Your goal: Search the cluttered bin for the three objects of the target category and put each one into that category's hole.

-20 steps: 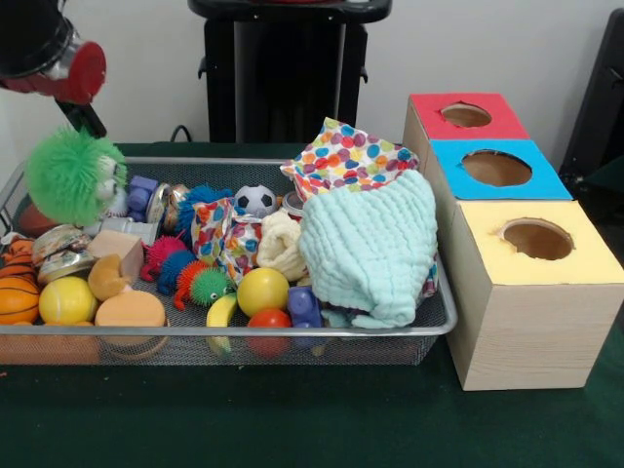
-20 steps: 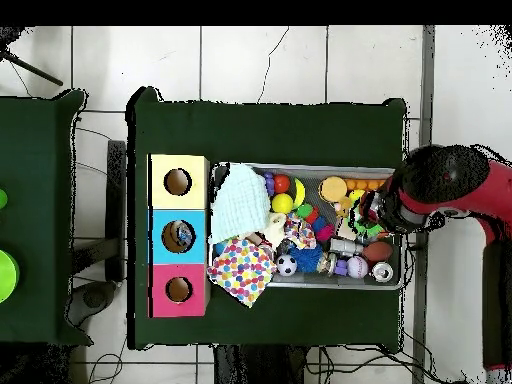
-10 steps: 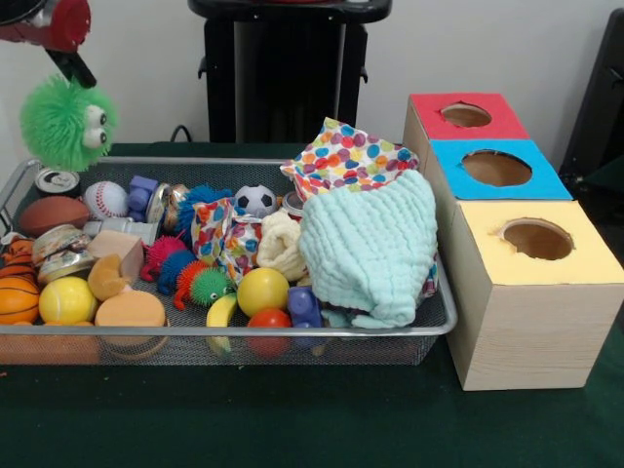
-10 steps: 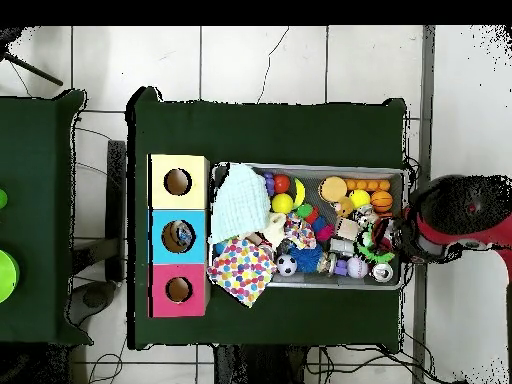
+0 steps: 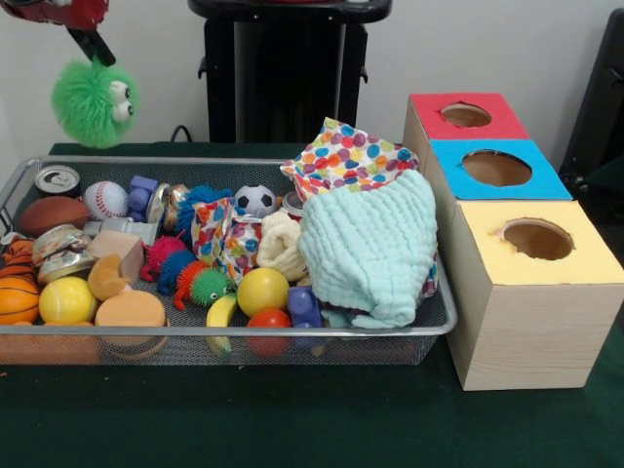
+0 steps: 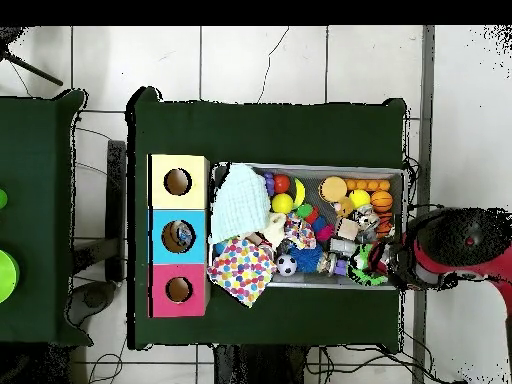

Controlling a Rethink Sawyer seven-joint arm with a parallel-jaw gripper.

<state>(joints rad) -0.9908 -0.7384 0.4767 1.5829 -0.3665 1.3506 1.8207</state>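
- Hand [image 5: 86, 41]: only its tip shows at top-left of front view, closed on a green fuzzy toy [image 5: 95, 101] w/ googly eyes, hanging in the air above the left far corner of the cluttered bin [image 5: 234, 331]. Overhead: red/black arm [image 6: 462, 245] sits at the bin's right end, toy partly hidden under it.
- Bin stands on the green tabletop [image 5: 292, 419], left of the boxes in front view.
- Boxes: 3 in a row, touching – red [image 5: 464, 115] farthest, blue [image 5: 497, 168] in the middle, yellow [image 5: 536, 240] nearest the front cam; 1 round hole in each top.
- Cloths: 3 – mint knit one [image 5: 370, 249] draped on the bin's right end, polka-dot one [image 5: 346, 156] behind it, smaller patterned one [image 5: 222, 232] mid-bin; plus 1 cream fluffy item [image 5: 281, 246] beside the mint cloth.
- Balls: 1 soccer [image 5: 255, 200], 1 baseball [image 5: 104, 198], 1 football [image 5: 51, 214], 1 basketball [image 5: 18, 297], 2 yellow [image 5: 67, 300] [image 5: 262, 290], 1 red [image 5: 269, 319].
- Spiky toys in bin: approx. 5 – blue, pink, teal, orange, green [image 5: 209, 286].
- Cans: 1 upright [image 5: 57, 179] at far left corner, at least 1 more lying near the left end.
- Crushed clear plastic bottles: can't pick any out in either view; can't tell where they lie in the clutter.
- Front view only: toy's eyes, hand's tip, box sides. Overhead only: bulk of the arm, something lying inside the blue box's hole, 2nd green tabletop [image 6: 35, 215] at left, tile floor [image 6: 260, 60].
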